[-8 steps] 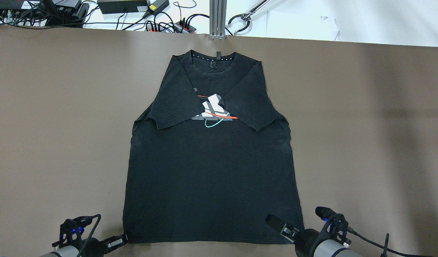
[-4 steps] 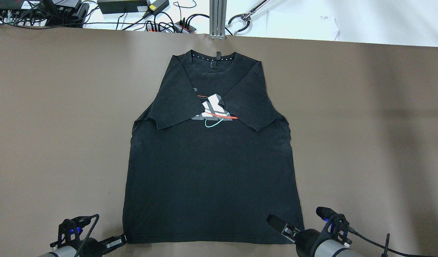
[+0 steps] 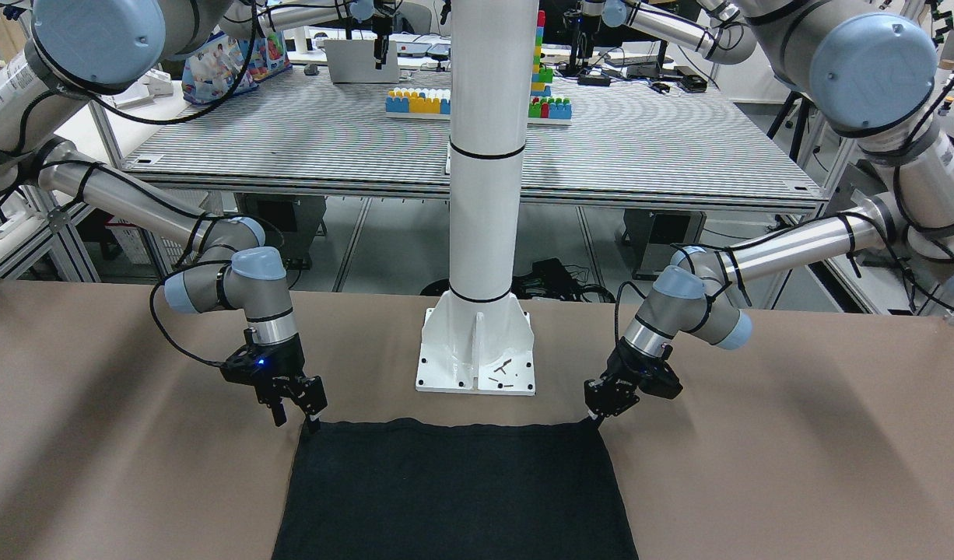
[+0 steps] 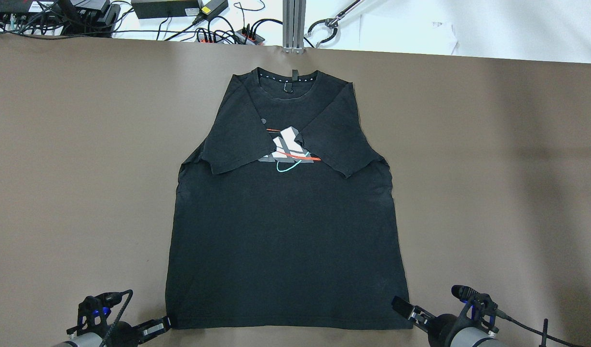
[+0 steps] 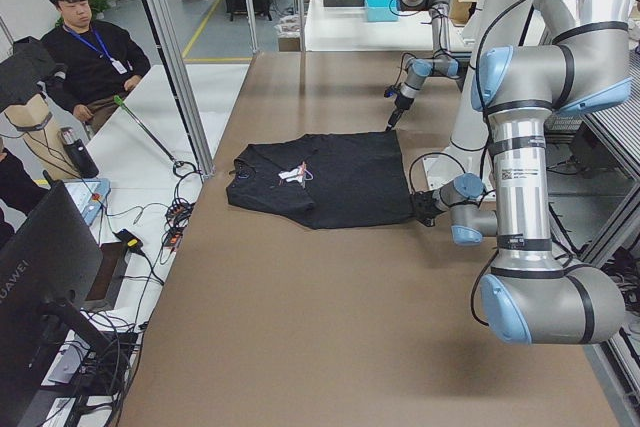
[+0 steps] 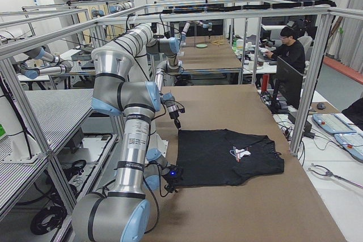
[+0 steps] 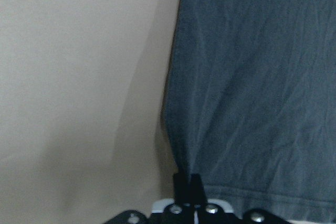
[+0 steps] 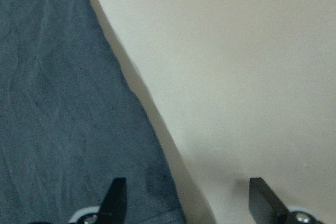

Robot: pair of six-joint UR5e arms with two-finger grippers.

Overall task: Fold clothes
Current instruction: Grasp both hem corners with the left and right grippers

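Observation:
A black T-shirt (image 4: pixel 283 241) with a printed logo lies flat on the brown table, sleeves folded in over the chest, collar at the far side. It also shows in the front view (image 3: pixel 454 490). My left gripper (image 4: pixel 166 322) is shut on the hem's near left corner. The left wrist view shows its fingertips (image 7: pixel 187 182) pinching the hem (image 7: pixel 252 198). My right gripper (image 3: pixel 296 418) is open at the hem's other near corner. In the right wrist view (image 8: pixel 189 203) the shirt's edge (image 8: pixel 63 103) runs between the fingers, with shirt and bare table between them.
The white pillar's base plate (image 3: pixel 477 365) stands just behind the hem. Cables and power strips (image 4: pixel 218 29) lie beyond the table's far edge. Seated people (image 5: pixel 85 47) are at the far side of the table.
My right gripper has moved outward along the hem, from over the shirt to its near right corner. The left gripper and the shirt have not moved.

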